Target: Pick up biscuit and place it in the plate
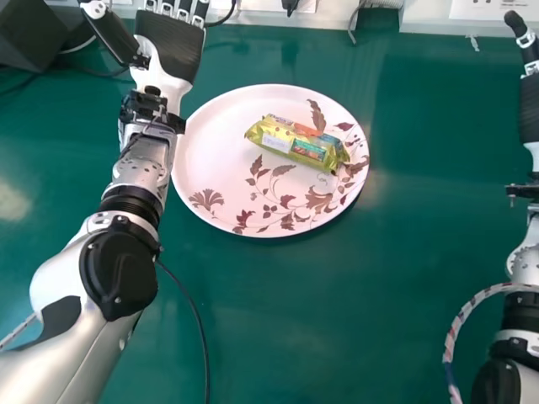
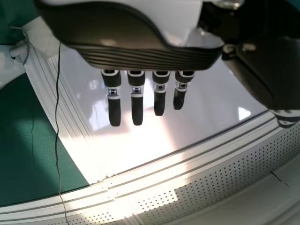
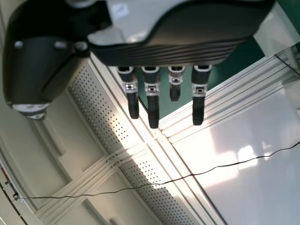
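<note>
While a biscuit packet (image 1: 295,143) is lying on a patterned plate (image 1: 210,126), both robot hands are showing open fingers

As daylight is glinting off a green table (image 1: 286,320), the biscuit packet in its yellow-green wrapper is resting wholly inside the plate's rim, occupying the part toward the far and right edges. It is slanting across the plate, with one end pointing at the left rim and the other sitting near the right rim, where brown and reddish leaves are decorating the pale surface.

Beyond the plate's far left rim, the robot's left hand (image 1: 168,55) is hovering near the table's far edge, its fingers (image 2: 114,112) extending straight and its grasp holding nothing. The left forearm (image 1: 139,168) is passing just beside the plate's left rim.

Well apart from the plate's right rim, the right hand (image 1: 530,105) is also standing open and empty, its fingers (image 3: 153,112) reaching out straight.

A black box (image 1: 34,34) is sitting to the left, near the table's far edge, while a black cable (image 1: 198,324) is curving across the near part of the tabletop beside the left arm.
</note>
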Available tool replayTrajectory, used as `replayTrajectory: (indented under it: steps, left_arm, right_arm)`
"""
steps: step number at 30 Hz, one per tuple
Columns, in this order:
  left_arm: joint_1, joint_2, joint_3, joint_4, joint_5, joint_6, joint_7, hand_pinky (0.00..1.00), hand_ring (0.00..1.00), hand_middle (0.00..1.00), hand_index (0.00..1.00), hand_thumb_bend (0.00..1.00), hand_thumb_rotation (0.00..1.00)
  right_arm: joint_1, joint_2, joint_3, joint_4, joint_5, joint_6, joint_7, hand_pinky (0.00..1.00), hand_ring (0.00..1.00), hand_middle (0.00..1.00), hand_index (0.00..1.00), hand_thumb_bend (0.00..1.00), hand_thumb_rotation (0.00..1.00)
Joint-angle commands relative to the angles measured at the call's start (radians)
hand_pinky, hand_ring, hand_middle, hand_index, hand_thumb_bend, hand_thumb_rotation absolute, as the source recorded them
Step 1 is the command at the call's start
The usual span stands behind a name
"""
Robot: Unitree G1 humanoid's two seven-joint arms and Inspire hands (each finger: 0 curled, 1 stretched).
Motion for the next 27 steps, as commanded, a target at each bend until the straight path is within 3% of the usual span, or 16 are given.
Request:
replayTrajectory:
  steps: [1,5,9,12,27]
  left_arm:
    - [0.036,-0.012,0.014,-0.005,-0.023,0.011,0.006,0.80,0.87,0.95,0.99,1.00,0.77]
    - [0.056,-0.027,0.016,0.000,-0.041,0.038,-0.003,0.81,0.87,0.95,1.00,1.00,0.78]
    - [0.069,-0.032,0.022,0.002,-0.053,0.050,0.010,0.79,0.86,0.96,1.00,1.00,0.79]
    - [0.077,-0.029,0.025,0.002,-0.056,0.059,0.028,0.80,0.85,0.95,0.99,1.00,0.79]
    - [0.109,-0.017,0.010,-0.011,-0.049,0.055,-0.035,0.77,0.87,0.93,1.00,1.00,0.81]
  right_arm:
    - [0.021,0.011,-0.018,-0.012,0.017,0.009,0.009,0.70,0.79,0.82,0.89,0.89,0.66]
    - [0.036,0.021,-0.014,-0.028,0.008,0.008,0.005,0.68,0.79,0.82,0.92,0.87,0.67]
    - [0.053,0.030,-0.009,-0.044,-0.001,0.012,0.002,0.63,0.76,0.78,0.84,0.87,0.67]
    - [0.065,0.040,-0.012,-0.060,0.015,0.035,-0.001,0.61,0.75,0.78,0.85,0.88,0.64]
    - [0.140,0.118,-0.020,-0.094,0.019,-0.001,0.025,0.65,0.79,0.81,0.88,0.85,0.69]
